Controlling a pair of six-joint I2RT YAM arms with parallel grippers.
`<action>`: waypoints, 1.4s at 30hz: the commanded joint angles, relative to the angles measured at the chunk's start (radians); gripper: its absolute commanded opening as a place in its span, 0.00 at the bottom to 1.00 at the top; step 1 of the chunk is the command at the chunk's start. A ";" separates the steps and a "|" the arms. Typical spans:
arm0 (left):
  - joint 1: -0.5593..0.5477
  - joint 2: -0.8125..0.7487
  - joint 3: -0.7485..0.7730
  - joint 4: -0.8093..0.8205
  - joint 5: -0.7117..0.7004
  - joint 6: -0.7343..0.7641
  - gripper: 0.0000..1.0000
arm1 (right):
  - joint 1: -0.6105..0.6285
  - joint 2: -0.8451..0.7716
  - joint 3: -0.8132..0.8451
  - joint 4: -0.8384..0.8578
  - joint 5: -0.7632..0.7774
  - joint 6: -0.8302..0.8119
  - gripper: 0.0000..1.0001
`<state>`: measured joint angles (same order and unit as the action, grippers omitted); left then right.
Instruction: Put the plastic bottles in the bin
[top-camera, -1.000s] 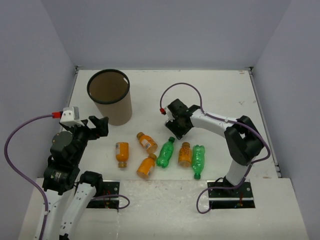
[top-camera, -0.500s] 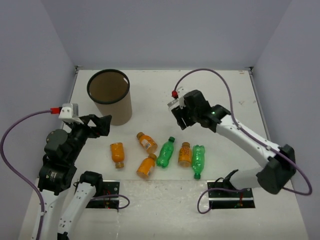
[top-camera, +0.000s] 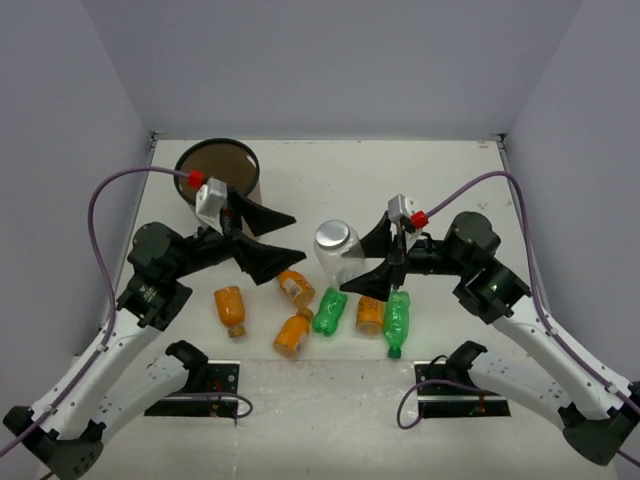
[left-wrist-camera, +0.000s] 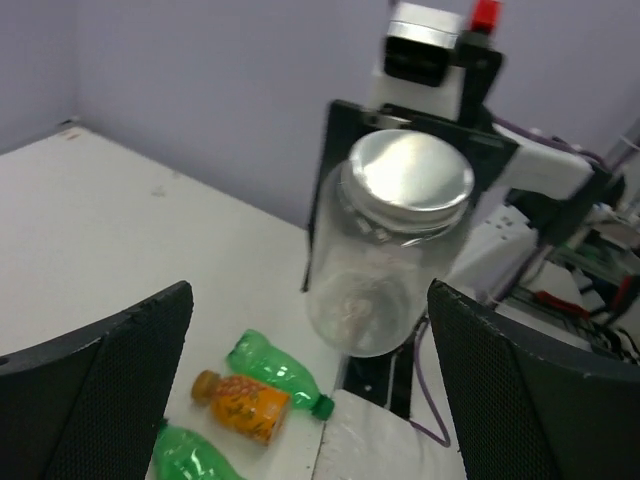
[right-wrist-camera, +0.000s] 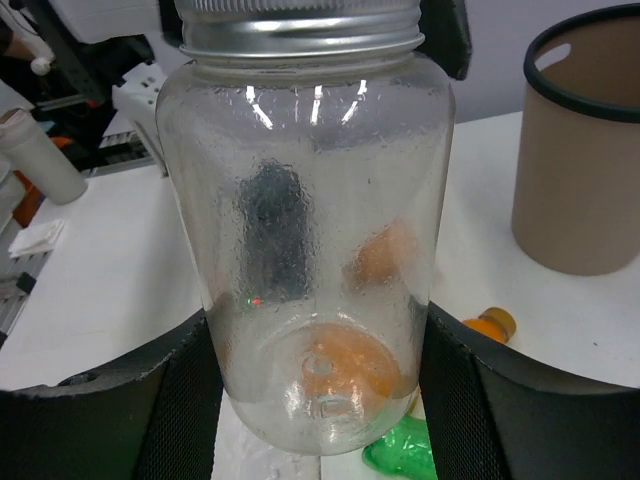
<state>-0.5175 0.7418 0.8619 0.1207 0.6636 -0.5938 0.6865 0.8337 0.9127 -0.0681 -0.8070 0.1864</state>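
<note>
My right gripper (top-camera: 355, 266) is shut on the clear bottle (top-camera: 335, 250), which has a silver cap, and holds it high above the table's middle. In the right wrist view the bottle (right-wrist-camera: 315, 250) fills the space between the fingers (right-wrist-camera: 100, 400). My left gripper (top-camera: 292, 236) is open and raised, and points at the bottle from the left without touching it. In the left wrist view the bottle (left-wrist-camera: 395, 260) hangs just beyond the open fingers (left-wrist-camera: 100, 390). The brown bin (top-camera: 190, 165) stands at the far left, partly hidden by my left arm.
Several bottles lie on the table: orange ones (top-camera: 229, 308), (top-camera: 293, 284), (top-camera: 292, 333), (top-camera: 370, 312) and green ones (top-camera: 330, 305), (top-camera: 397, 320). The bin (right-wrist-camera: 580, 150) also shows at the right wrist view's upper right. Grey walls enclose the table on three sides.
Both arms have risen. My right gripper lifted the clear bottle over the table's middle. My left gripper swung right toward it. The leftmost orange bottle shifted a little to the left.
</note>
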 joint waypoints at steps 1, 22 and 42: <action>-0.133 0.025 0.003 0.260 0.071 0.003 1.00 | 0.001 0.024 0.018 0.105 -0.146 0.050 0.16; -0.398 0.263 0.150 0.192 -0.238 0.132 0.00 | 0.001 0.036 0.037 -0.029 -0.031 0.008 0.87; 0.094 0.573 0.700 -0.589 -1.440 0.195 0.00 | -0.041 -0.008 0.045 -0.525 1.146 0.372 0.99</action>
<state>-0.4553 1.2869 1.5448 -0.4232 -0.7143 -0.4252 0.6449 0.8673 0.9276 -0.4980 0.2539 0.5045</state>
